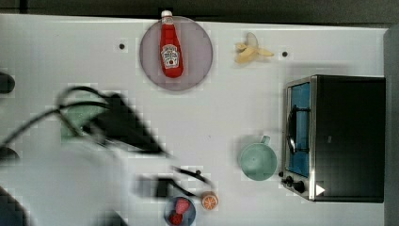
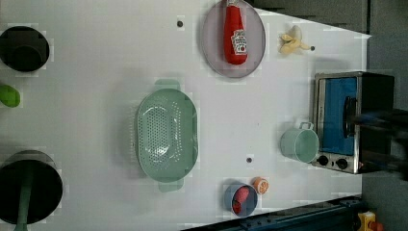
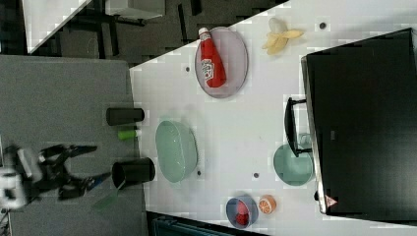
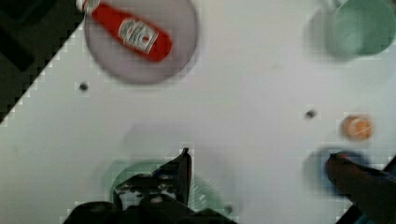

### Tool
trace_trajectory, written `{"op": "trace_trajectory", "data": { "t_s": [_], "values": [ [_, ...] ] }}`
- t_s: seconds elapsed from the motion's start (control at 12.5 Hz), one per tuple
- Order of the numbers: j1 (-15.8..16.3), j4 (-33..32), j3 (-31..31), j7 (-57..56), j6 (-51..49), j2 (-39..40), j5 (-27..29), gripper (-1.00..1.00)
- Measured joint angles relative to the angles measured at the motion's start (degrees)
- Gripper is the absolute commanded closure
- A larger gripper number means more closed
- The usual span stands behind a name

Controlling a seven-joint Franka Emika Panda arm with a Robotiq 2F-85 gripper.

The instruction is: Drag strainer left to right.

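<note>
Gripper (image 3: pixel 93 164): I read the two dark fingers as spread wide with nothing between them; in the right view it hangs off the table's edge, well apart from the strainer.
Strainer (image 2: pixel 166 134): oval, pale mint-green plastic, bowl pierced with many fine holes, a tab handle at each end. I see it resting on the table, roughly mid-surface in the left view, apart from the other items.
Table (image 2: pixel 96 57): flat, smooth, white.
Plate (image 2: pixel 211 53): round, grey-purple, near the far edge in the left view; a glossy red ketchup bottle (image 2: pixel 234 36) lies on it.
Mug (image 2: pixel 300 143): mint-green, cylindrical, just beside the toaster oven (image 2: pixel 344 120), a metal box with a glass door.
</note>
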Motion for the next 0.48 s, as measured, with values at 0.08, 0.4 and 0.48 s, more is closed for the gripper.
{"op": "trace_trajectory", "data": {
  "t_s": [0.08, 0.4, 0.48],
  "values": [
    [1.1, -1.2, 3.6, 4.6, 3.3, 3.8, 0.7, -1.0],
    [3.4, -4.5, 16.5, 24.4, 10.7, 17.7, 0.6, -1.0],
    [4.1, -4.6, 18.0, 29.9, 13.1, 20.4, -0.1, -1.0]
  ]
}}
